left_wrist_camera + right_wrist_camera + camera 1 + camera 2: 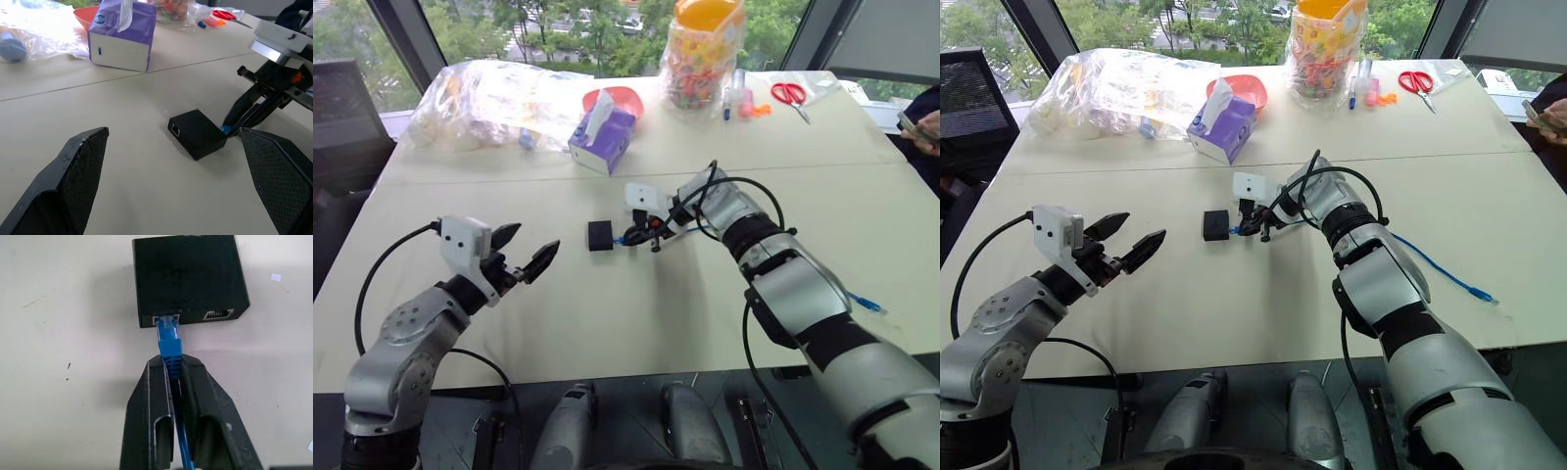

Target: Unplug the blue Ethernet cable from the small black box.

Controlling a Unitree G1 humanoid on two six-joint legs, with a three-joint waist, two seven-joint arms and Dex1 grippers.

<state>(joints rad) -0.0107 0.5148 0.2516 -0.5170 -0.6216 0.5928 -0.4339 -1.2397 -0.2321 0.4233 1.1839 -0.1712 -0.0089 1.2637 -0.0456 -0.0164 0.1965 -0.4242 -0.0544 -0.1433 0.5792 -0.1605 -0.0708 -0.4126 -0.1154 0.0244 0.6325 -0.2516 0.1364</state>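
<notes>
The small black box (600,235) lies flat on the beige table (607,323), near its middle. The blue Ethernet cable (168,340) is plugged into one port on the box's side; a second port beside it is bare. My right gripper (172,363) is shut on the cable's blue boot just behind the plug, a short way from the box (188,276). From there the cable runs under my right arm to its far plug (867,303) near the table's right edge. My left gripper (533,245) hovers open to the left of the box, apart from it.
A purple tissue box (604,135) stands behind the black box, with a red bowl (625,98) and a clear plastic bag (489,98) further back. A jar of colourful items (703,54) and red scissors (790,95) sit at the back right. A person's hand (922,127) shows at the far right.
</notes>
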